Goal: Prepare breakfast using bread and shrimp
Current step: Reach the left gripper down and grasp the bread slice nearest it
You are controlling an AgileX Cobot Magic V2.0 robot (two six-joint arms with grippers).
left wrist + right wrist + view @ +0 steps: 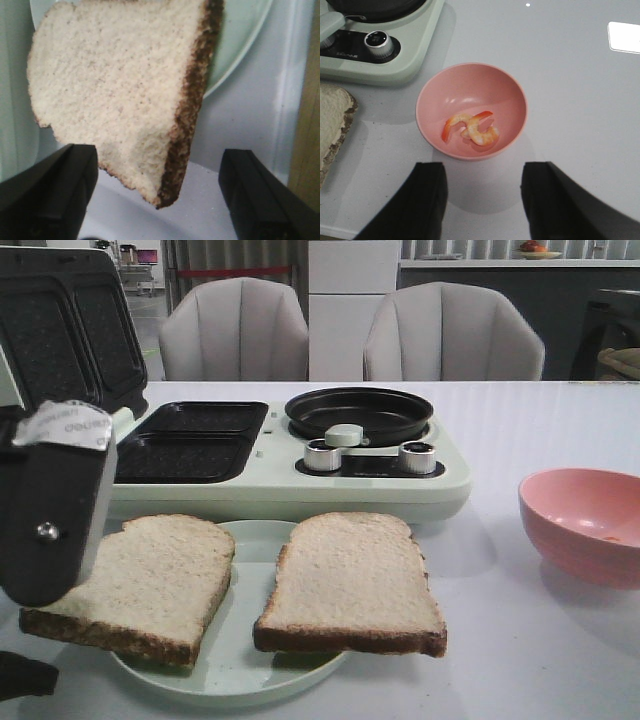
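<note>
Two slices of bread lie side by side on a pale green plate (255,665), the left slice (145,585) overhanging its rim and the right slice (350,585) beside it. My left gripper (157,172) is open, with the near crusted corner of the left slice (120,95) between its fingers (50,195), touching neither. Its black body (50,510) hangs over that slice's left edge. The shrimp (472,129), pink-orange curls, lie in a pink bowl (505,95). Just short of that bowl, my right gripper (482,185) hovers open above the table with nothing in it.
A pale green breakfast maker (400,490) stands behind the plate, with dark sandwich plates (195,440), a round black pan (360,412), two knobs and its lid (70,330) raised at the back left. The pink bowl (585,520) sits at the right. Two chairs stand beyond the table.
</note>
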